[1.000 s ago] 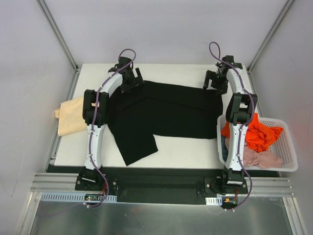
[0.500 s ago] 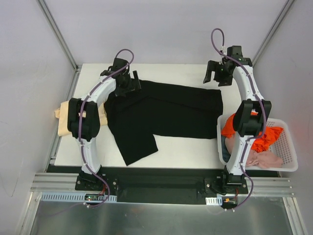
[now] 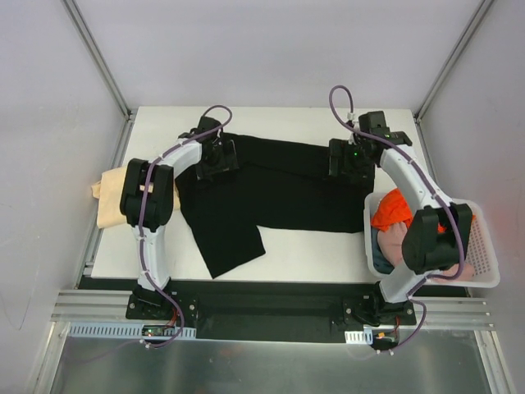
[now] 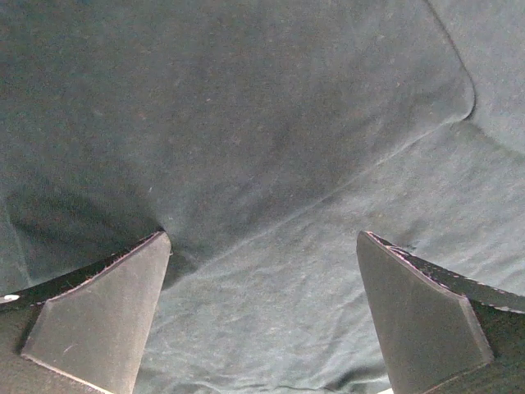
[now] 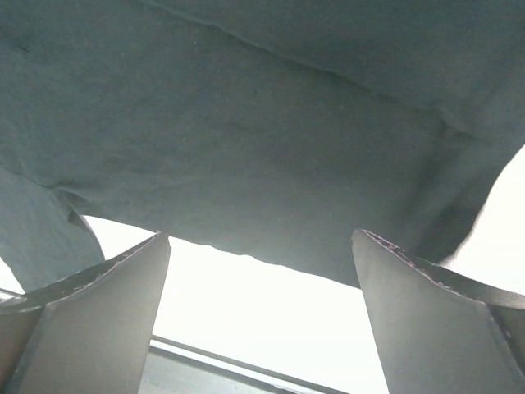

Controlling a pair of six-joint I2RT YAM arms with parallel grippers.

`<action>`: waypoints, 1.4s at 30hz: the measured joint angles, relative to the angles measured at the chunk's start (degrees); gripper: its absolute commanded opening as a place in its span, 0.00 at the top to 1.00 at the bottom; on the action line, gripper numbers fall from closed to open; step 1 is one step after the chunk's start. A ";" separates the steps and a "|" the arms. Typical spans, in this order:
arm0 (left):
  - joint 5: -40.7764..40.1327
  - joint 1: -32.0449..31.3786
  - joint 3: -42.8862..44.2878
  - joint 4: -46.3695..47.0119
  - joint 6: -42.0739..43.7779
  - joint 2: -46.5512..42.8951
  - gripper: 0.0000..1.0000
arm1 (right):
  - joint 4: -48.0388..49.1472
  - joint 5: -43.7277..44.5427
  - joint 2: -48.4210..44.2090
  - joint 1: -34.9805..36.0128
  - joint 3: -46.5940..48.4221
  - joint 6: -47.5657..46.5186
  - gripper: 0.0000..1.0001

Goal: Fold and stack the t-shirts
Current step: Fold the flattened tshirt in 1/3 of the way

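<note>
The black t-shirt (image 3: 287,185) is spread flat on the table (image 3: 312,246). The left gripper (image 4: 262,238) is held wide open just over its far left part, w/ nothing gripped. The right gripper (image 5: 261,238) is spread wide too, over the far right edge. A tan t-shirt (image 3: 115,197) is laid at the table's left side. An orange t-shirt (image 3: 392,209) & a pink t-shirt (image 3: 392,244) are kept in the basket (image 3: 484,258)

No text can be read in any view. No labels, brands, numbers or signs show either.
</note>
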 measured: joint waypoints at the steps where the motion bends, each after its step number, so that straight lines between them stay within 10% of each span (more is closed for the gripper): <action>1: -0.31 -0.44 -1.29 0.76 0.13 -0.42 0.01 | 0.28 0.37 -1.68 -0.04 -0.90 0.15 0.03; 23: -5.44 -5.31 -13.97 3.80 1.25 -19.61 0.01 | 6.10 5.88 -26.03 -0.11 -15.72 1.62 0.04; 42: -19.78 -5.29 -4.57 1.79 7.06 -2.05 0.16 | 11.56 8.31 -38.53 -0.11 -31.67 3.50 0.03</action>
